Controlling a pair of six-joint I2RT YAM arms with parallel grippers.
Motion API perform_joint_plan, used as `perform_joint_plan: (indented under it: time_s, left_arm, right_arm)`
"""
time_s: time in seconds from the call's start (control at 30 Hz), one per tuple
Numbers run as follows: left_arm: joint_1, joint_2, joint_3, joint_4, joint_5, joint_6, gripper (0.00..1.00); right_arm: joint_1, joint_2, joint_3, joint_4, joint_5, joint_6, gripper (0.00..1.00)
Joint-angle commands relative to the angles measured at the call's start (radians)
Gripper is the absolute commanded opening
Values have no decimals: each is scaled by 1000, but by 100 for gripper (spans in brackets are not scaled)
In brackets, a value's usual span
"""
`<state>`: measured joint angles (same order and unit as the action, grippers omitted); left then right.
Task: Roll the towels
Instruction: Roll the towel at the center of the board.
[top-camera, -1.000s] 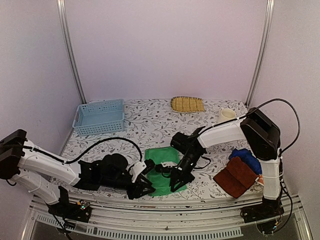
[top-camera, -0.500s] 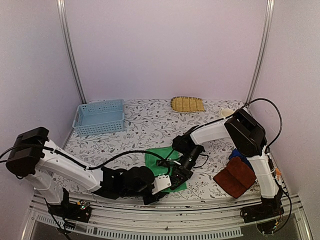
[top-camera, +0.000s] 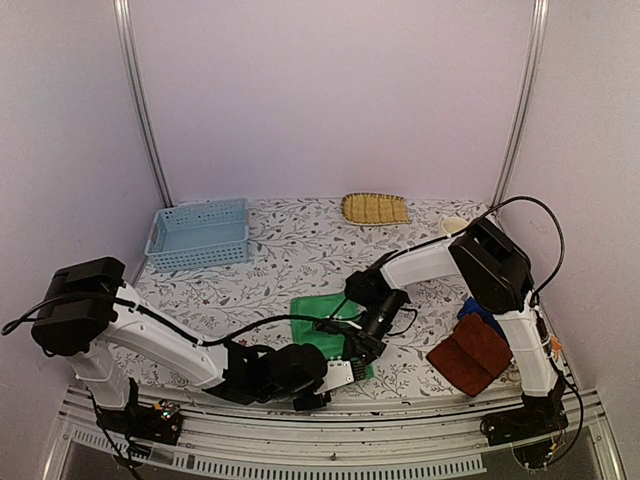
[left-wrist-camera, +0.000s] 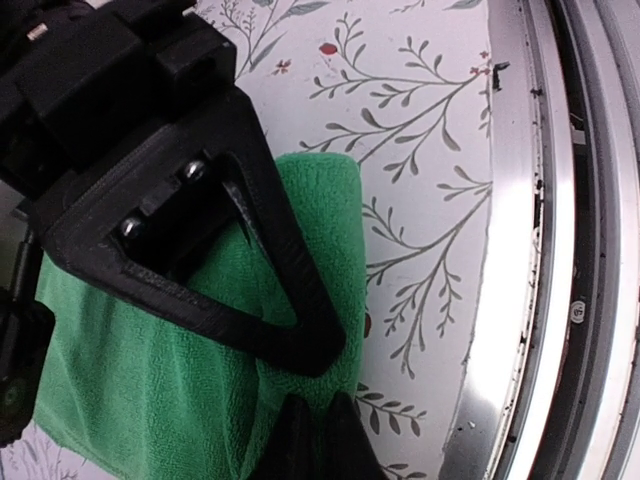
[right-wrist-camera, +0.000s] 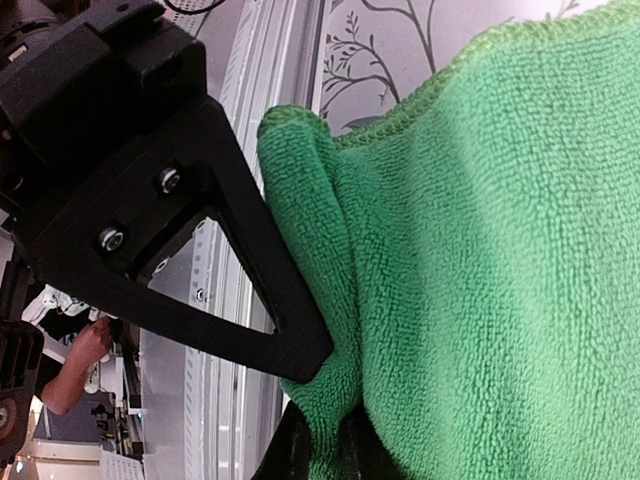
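From above, the green towel (top-camera: 322, 318) lies flat at the near middle of the bench (top-camera: 300, 250); the left fingers (top-camera: 345, 374) reach in low from the left to its near right corner; the right fingers (top-camera: 357, 350) come down just beside them on the towel's right edge; the reddish-brown towel (top-camera: 472, 352) and the blue towel (top-camera: 480, 312) lie together, well off to the right. At the left wrist, the left fingers (left-wrist-camera: 316, 375) are drawn almost together, pinching a fold of the green towel (left-wrist-camera: 150, 380) at its corner, near the bench's metal rail (left-wrist-camera: 520, 250). At the right wrist, the right fingers (right-wrist-camera: 305, 385) are likewise nearly closed, nipping a raised ridge of the green towel (right-wrist-camera: 480, 250) at its edge.
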<state>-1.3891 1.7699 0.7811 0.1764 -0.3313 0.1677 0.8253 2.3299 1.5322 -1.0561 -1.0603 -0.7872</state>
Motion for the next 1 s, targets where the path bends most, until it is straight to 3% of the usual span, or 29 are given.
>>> perform_joint_plan:
  time_s: [0.0,0.07,0.17,0.3,0.53,0.7,0.97]
  left_arm:
    - [-5,29,21,-39,-15,15,2]
    - [-3,24,31,-69,24,-7,0]
    - [18,8,44,-119,120,-56,0]
    - [93,6,54,-154,290,-145,0]
    - [259,89,137,-219,667,-273,0]
    - [384,184,191,-240,967,-384,0]
    - [460,284,221,-206,1152,-529,0]
  right_arm:
    - [-10,-33,-4,-73,28,-27,16]
    - [-29,-91,2,-127,2,-90,31]
    - [-83,-228,-16,-139,-5,-138,40]
    - [-171,-421,-92,-36,29,-90,42]
    - [-179,-747,-452,422,289,39,41]
    - [-79,-816,-605,576,458,6,40]
    - [120,-780,-675,752,690,-26,43]
